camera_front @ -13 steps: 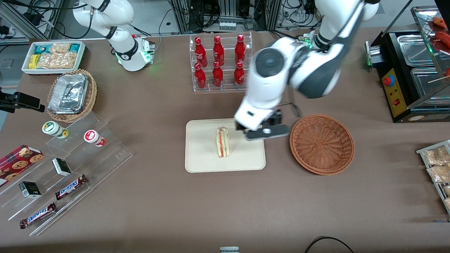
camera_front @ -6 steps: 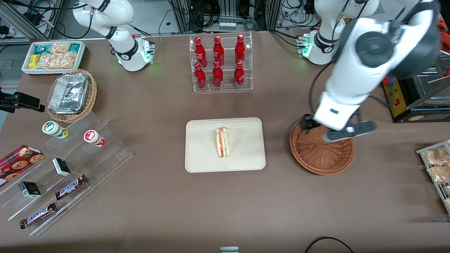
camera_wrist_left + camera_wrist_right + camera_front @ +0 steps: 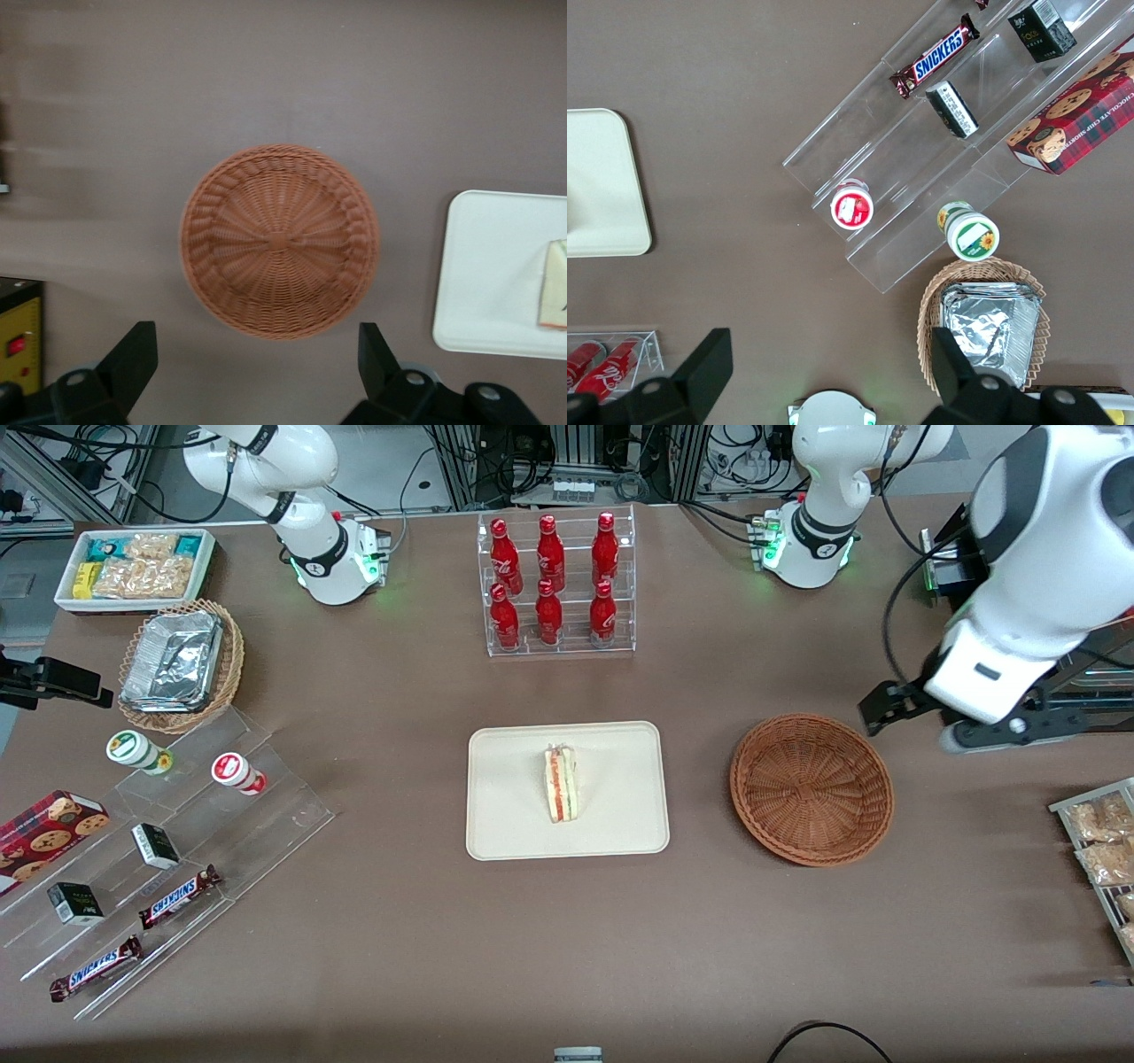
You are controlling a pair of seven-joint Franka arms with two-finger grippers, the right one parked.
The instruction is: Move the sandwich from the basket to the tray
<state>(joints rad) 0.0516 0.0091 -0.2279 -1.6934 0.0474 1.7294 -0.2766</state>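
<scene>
Nearest the front camera, the sandwich [image 3: 561, 784] is lying on the cream tray [image 3: 509, 815], standing on its edge with the orange and green filling showing, roughly in the tray's middle. Beside the tray, toward the working arm's end of the desk [image 3: 567, 930], the brown wicker basket [image 3: 811, 788] is sitting with nothing in it; the wrist camera is looking straight down into it [image 3: 279, 241], with a corner of the tray [image 3: 496, 274] alongside. A little farther from the camera, the gripper [image 3: 961, 717] is hanging above the desk near the basket, clear of its rim, jaws spread wide and holding nothing. Farther off, a clear rack of red bottles [image 3: 554, 584] is standing.
</scene>
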